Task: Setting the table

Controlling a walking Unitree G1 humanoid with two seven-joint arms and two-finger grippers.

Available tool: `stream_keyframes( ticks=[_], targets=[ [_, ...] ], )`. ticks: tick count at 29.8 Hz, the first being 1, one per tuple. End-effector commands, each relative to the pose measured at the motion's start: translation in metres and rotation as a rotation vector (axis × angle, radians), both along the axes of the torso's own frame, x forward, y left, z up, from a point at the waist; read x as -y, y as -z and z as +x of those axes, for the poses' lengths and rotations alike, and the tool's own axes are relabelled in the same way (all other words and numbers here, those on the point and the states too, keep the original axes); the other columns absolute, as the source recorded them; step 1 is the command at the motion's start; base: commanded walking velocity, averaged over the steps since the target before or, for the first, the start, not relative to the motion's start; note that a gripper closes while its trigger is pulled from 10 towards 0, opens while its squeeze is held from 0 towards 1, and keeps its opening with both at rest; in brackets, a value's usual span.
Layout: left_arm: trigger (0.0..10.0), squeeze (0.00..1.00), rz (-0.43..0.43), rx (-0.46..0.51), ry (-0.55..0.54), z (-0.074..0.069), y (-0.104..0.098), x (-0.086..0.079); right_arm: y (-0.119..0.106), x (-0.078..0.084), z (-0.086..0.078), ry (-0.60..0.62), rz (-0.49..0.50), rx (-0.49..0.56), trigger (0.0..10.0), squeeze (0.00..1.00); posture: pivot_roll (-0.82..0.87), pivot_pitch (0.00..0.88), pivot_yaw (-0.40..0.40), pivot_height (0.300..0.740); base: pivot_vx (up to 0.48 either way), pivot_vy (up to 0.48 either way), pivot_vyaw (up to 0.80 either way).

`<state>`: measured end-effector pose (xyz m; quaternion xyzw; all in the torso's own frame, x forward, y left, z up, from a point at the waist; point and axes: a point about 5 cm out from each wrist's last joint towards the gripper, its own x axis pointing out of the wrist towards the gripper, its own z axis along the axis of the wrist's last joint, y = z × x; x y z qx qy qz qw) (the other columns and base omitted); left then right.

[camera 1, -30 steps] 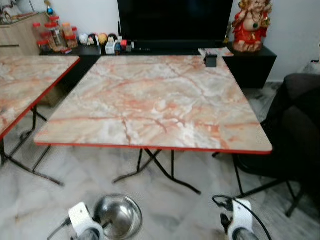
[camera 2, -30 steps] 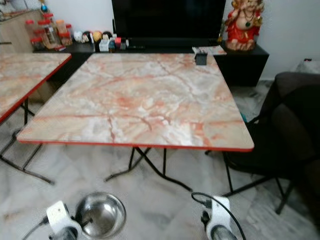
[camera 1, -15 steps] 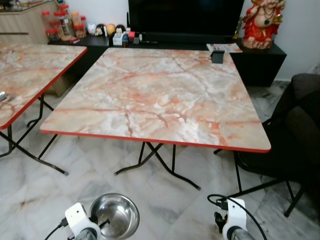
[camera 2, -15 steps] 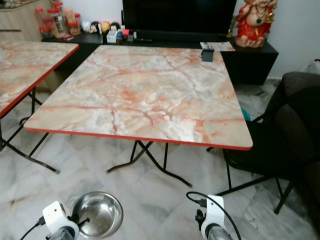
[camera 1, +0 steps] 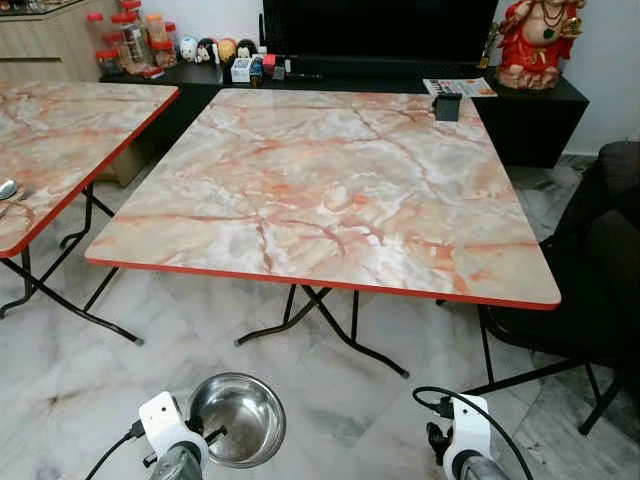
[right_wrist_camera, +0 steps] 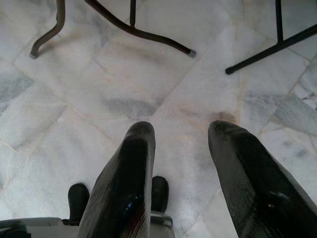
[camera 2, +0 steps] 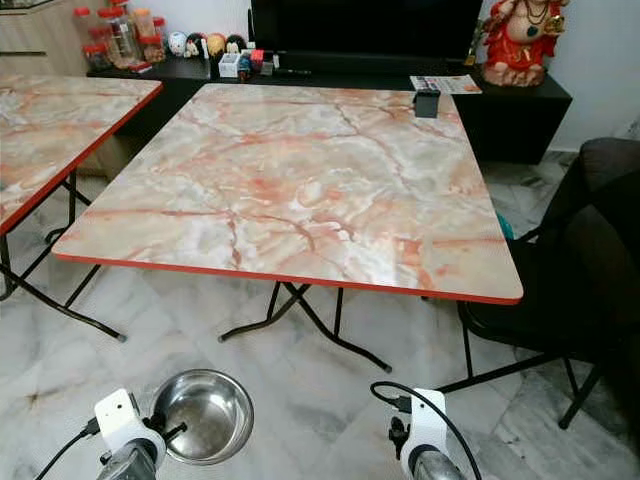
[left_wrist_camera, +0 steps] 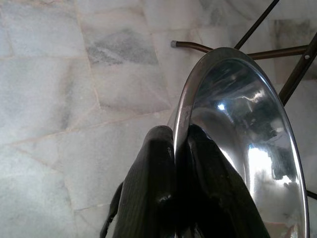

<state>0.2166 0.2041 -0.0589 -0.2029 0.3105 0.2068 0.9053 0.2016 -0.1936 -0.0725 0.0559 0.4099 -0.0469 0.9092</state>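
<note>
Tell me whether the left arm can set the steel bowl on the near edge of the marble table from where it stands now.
Probably not yet. The left gripper pinches the bowl's rim low over the floor, well short of and below the table's red near edge. Nothing blocks the way; the robot likely needs to step closer and lift.

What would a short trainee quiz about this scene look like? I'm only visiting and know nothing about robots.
1. True or false: the steel bowl already sits on the marble table.
2. Which gripper holds the bowl? A) left B) right C) neither
3. Fill in: the right gripper's jaws are ____, above the marble floor.

Key:
1. False. The left gripper carries it low over the floor, short of the table.
2. A. Its jaws pinch the bowl's rim.
3. Open, holding nothing.
</note>
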Motion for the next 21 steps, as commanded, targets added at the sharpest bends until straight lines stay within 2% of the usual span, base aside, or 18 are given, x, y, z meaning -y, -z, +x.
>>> stream_keyframes(
  ticks=[1, 5, 14, 19, 21],
  targets=[
    [10.0, 0.00, 0.021, 0.006, 0.017, 0.003, -0.002, -0.001, 0.000, 0.001, 0.000, -0.005, -0.009, -0.007, 10.0, 0.00, -0.02, 0.000, -0.018, 0.732, 0.000, -0.262, -0.73],
    [10.0, 0.00, 0.020, 0.004, 0.005, 0.001, -0.001, -0.002, 0.002, 0.001, -0.003, 0.000, -0.007, -0.018, 10.0, 0.00, -0.02, 0.000, -0.016, 0.732, 0.000, -0.261, -0.78],
    [10.0, 0.00, 0.034, 0.001, -0.058, -0.008, 0.001, -0.013, 0.001, 0.003, -0.003, -0.003, -0.013, -0.013, 10.0, 0.00, -0.01, 0.000, -0.029, 0.732, 0.000, -0.053, 0.00],
    [10.0, 0.00, 0.069, 0.079, -0.119, 0.000, -0.010, -0.023, 0.000, 0.003, 0.000, -0.014, -0.015, -0.008, 10.0, 0.00, -0.01, 0.000, -0.037, 0.732, 0.000, 0.000, 0.00],
    [10.0, 0.00, 0.092, 0.131, -0.199, 0.004, -0.017, -0.032, -0.001, 0.002, 0.001, -0.020, -0.015, -0.009, 10.0, 0.00, -0.01, 0.000, -0.037, 0.732, 0.000, 0.000, 0.00]
  ],
)
